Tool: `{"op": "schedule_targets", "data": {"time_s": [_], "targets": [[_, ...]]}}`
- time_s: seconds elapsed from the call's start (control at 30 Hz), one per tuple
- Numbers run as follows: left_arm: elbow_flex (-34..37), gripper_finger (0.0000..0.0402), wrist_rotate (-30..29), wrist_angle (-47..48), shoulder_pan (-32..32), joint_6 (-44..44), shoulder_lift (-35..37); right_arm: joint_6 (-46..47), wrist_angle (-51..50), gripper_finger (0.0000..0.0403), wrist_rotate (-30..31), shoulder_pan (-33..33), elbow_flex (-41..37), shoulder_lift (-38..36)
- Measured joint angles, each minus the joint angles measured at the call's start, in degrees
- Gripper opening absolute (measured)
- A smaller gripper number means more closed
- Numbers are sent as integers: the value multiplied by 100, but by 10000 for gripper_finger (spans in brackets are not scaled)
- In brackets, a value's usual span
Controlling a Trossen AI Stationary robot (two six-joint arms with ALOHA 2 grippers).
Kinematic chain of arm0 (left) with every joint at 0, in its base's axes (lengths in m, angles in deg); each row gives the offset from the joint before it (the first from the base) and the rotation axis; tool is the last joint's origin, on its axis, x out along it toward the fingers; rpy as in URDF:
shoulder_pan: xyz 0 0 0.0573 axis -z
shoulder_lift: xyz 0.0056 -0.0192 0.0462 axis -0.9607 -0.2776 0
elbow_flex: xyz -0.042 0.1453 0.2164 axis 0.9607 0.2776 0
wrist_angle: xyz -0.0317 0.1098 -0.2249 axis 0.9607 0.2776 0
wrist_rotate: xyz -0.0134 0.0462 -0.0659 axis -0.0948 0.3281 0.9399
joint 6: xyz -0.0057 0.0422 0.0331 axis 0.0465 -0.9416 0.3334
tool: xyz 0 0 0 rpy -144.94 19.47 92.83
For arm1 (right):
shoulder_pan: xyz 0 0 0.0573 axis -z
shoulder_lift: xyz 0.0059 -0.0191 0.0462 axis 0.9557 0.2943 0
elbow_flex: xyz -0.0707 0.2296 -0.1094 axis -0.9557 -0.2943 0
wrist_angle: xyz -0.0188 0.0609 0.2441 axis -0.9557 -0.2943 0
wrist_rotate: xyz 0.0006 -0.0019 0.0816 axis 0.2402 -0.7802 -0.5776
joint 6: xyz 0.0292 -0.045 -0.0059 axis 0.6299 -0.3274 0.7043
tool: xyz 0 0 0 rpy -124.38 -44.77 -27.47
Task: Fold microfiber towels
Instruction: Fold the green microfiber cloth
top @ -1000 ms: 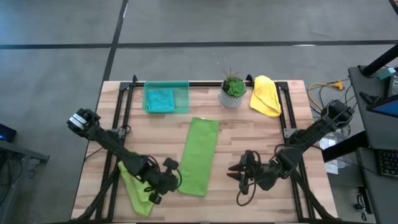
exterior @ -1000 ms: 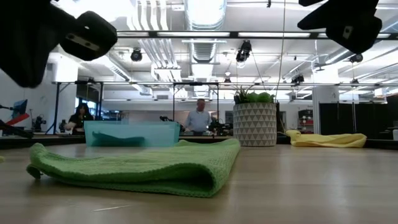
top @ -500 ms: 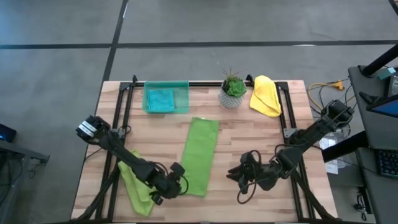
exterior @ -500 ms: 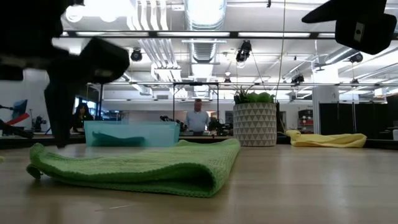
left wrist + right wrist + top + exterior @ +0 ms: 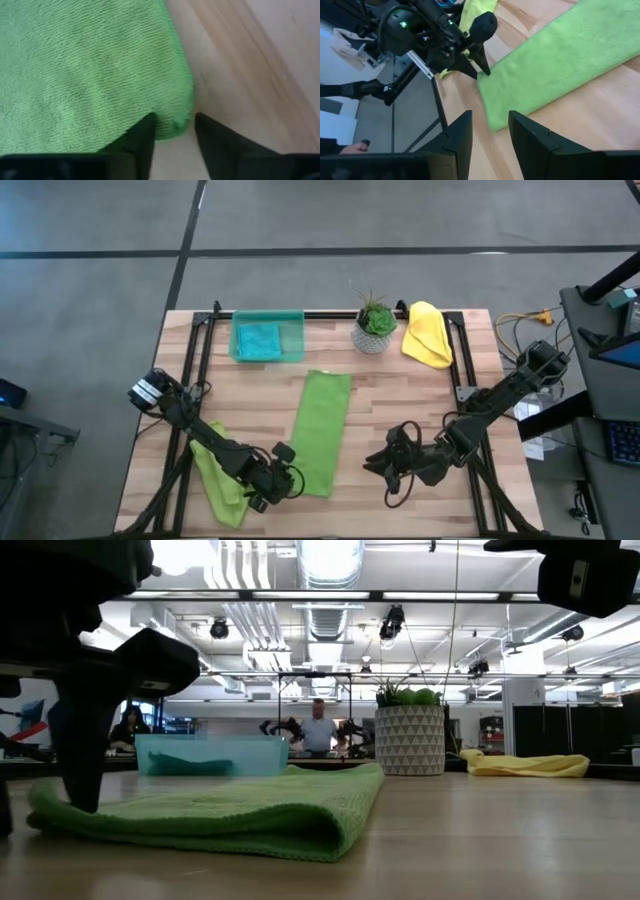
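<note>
Towels lie scattered over the wooden worktop (image 5: 400,410). A long lime green towel (image 5: 322,432), already doubled into a strip, runs near-to-far down the middle. A second lime towel (image 5: 218,480) is crumpled at the near left, a yellow one (image 5: 428,334) is bunched at the far right beside the potted plant (image 5: 375,322), and a teal one (image 5: 258,340) rests in the green tray (image 5: 292,338) at the far left.

The left tool (image 5: 284,484) is down at the strip's near end with its fingers spread, one finger over the cloth and one on bare wood, straddling the corner. That placement suggests it means to pinch the corner and carry it toward the far end for the next fold. The right tool (image 5: 378,463) hovers near the strip's right side, fingers spread, holding nothing, probably waiting to take the other corner.

The left wrist view shows the corner sitting between the fingers (image 5: 142,137), which the high view cannot resolve. The low view shows the folded edge's thickness. Only the high view shows all four towels.
</note>
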Motion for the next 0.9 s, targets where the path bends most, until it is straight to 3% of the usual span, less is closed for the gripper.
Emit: {"op": "schedule_targets", "data": {"time_s": [0.2, 0.6, 0.73, 0.9], "targets": [[-47, 10, -123, -32, 4, 294, -62, -3, 28, 123, -3, 2, 0, 0], [51, 1, -618, 148, -90, -95, 1186, -631, 32, 123, 24, 172, 0, 0], [58, 0, -435, 145, -161, -74, 1540, -669, 29, 123, -38, 548, 0, 1], [55, 0, -132, 57, -293, -157, 1937, -980, 43, 121, -626, 1323, -2, 260]]}}
